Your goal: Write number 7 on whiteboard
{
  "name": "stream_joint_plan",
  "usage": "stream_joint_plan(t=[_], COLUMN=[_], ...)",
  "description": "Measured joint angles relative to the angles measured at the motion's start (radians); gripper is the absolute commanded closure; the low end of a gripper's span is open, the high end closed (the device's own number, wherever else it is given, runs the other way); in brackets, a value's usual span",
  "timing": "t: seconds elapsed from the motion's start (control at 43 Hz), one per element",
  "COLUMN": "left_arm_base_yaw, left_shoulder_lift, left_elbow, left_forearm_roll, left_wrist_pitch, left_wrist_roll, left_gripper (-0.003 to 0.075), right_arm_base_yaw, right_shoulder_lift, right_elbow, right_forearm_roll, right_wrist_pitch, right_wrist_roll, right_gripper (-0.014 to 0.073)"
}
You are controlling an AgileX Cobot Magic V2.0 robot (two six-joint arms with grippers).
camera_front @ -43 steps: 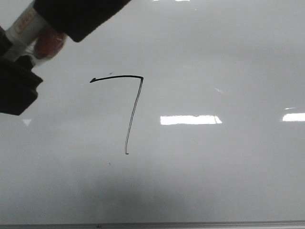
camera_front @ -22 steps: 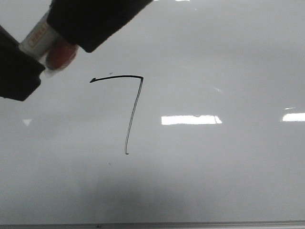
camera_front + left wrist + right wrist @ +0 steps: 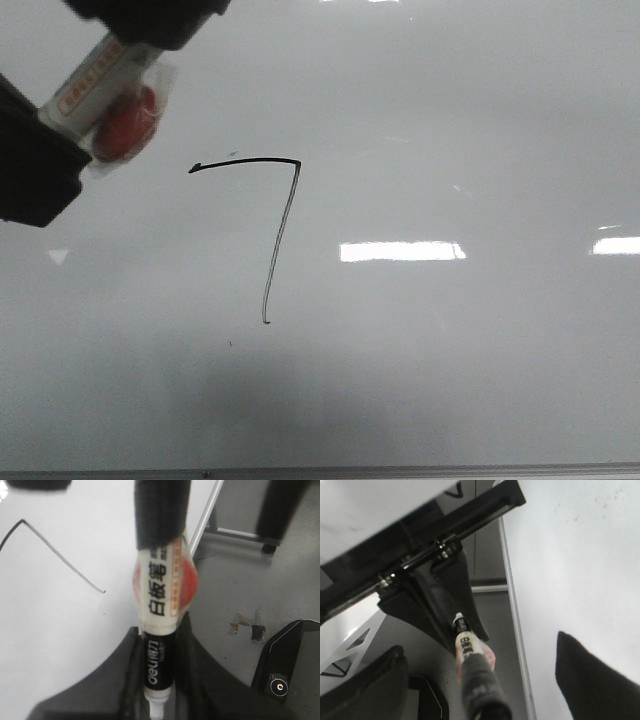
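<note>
A: We see the 7 [image 3: 268,225] drawn on the whiteboard [image 3: 480,380], left of centre, complete.

B: Our left gripper [image 3: 157,650] pinches the marker [image 3: 161,625], lifted off the board at upper left.

A: And the right gripper [image 3: 485,690]?

B: Its fingers are wide open, away from the 7.

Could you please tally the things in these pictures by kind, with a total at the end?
Whiteboards: 1, the whiteboard
Drawn figures: 1, the number 7
Markers: 1, the marker, held in the left gripper
Grippers: 2, left gripper and right gripper
Total: 5
</note>
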Motion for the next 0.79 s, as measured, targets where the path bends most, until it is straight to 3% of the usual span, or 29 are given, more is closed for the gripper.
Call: stream_joint_plan(t=[0.14, 0.326, 0.535, 0.651, 0.791], left_arm_base_yaw=[0.131, 0.453, 0.809, 0.918, 0.95], left_shoulder_lift=[0.027, 0.067, 0.109, 0.157, 0.234], left_elbow=[0.0, 0.0, -0.002, 0.0, 0.002], left_forearm_roll=[0.04, 0.088, 0.083, 0.07, 0.065], left_wrist_pitch=[0.003, 0.003, -0.047, -0.097, -0.154], left_wrist_roll=[-0.125, -0.258, -0.276, -0.276, -0.276], left_gripper=[0.0741, 0.0741, 0.0741, 0.0741, 0.0741], right_arm_base_yaw=[-0.074, -0.242, -0.455, -0.561, -0.636], right_shoulder_lift=[-0.072, -0.188, -0.395, -0.528, -0.667], right_elbow=[0.0, 0.08, 0.277, 0.409, 0.548], right_forearm_roll=[0.003, 0.007, 0.009, 0.016, 0.042], right_wrist_pitch=[0.0, -0.039, -0.151, -0.218, -0.268], right_wrist_roll=[0.063, 0.184, 0.277, 0.301, 0.312], right_gripper=[0.0046, 0.0125, 0.0349, 0.0497, 0.0643])
